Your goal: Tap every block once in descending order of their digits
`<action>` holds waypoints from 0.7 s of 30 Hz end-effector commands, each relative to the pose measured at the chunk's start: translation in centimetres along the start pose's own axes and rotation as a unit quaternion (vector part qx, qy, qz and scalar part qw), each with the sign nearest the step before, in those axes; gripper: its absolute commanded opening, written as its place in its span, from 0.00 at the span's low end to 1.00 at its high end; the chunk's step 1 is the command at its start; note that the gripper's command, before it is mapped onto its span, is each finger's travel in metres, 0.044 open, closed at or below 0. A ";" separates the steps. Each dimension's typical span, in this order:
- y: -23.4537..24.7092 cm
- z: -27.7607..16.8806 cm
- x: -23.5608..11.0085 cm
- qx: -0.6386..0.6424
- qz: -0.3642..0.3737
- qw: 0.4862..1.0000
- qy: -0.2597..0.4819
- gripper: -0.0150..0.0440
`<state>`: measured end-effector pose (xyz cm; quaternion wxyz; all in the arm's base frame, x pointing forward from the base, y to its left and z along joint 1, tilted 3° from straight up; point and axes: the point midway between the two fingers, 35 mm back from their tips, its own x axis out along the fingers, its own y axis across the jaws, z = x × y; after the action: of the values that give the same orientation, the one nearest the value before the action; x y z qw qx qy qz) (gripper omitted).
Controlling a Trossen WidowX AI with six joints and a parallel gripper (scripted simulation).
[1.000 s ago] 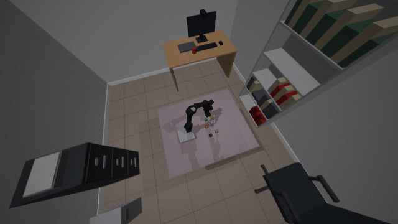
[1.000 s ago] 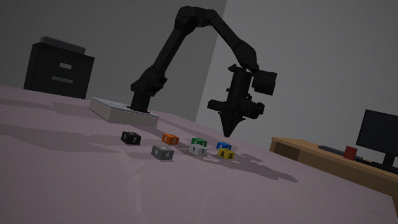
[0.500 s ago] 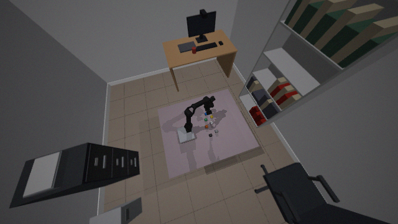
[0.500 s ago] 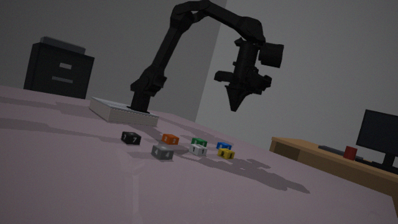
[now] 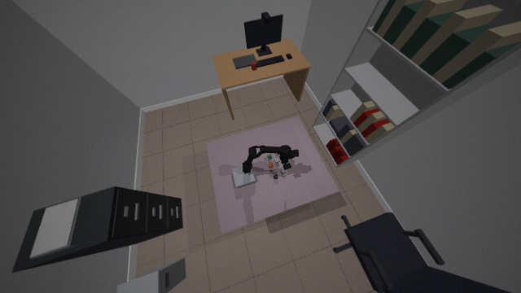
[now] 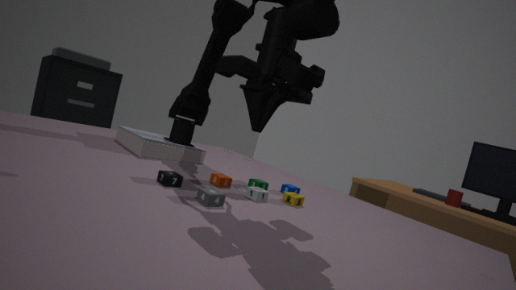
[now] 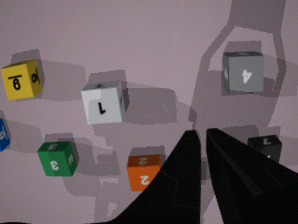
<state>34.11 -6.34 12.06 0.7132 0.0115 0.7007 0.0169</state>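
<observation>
Several digit blocks lie on the pink mat (image 6: 81, 225) (image 5: 228, 203). They are a black 7 (image 6: 169, 178) (image 7: 266, 145), an orange block (image 6: 220, 180) (image 7: 144, 169), a grey 4 (image 6: 210, 196) (image 7: 244, 72), a green 3 (image 6: 258, 184) (image 7: 57, 157), a white 1 (image 6: 256, 194) (image 7: 104, 103), a blue block (image 6: 289, 188) (image 7: 1, 135) and a yellow block (image 6: 293, 198) (image 7: 21, 80). My gripper (image 6: 256, 130) (image 7: 200, 140) (image 5: 287, 166) is shut and empty. It hangs well above the blocks, and in the wrist view its tips sit between the orange and black blocks.
The arm's grey base plate (image 6: 153, 147) (image 5: 243, 178) sits behind the blocks. A black filing cabinet (image 6: 74, 93), a wooden desk (image 6: 423, 213) with a red cup (image 6: 454, 197) and monitor, a bookshelf (image 5: 366, 118) and a chair (image 5: 391, 252) stand around the mat.
</observation>
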 end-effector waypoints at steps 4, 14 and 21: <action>-5.4 -1.0 0.2 -0.004 -0.001 1.000 0.007 0.29; -5.4 -1.2 8.3 -0.004 -0.001 1.000 0.007 0.29; -5.4 -1.2 8.6 -0.004 -0.001 1.000 0.007 0.29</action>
<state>33.16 -11.40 3.84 0.7071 0.0104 0.7068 0.0173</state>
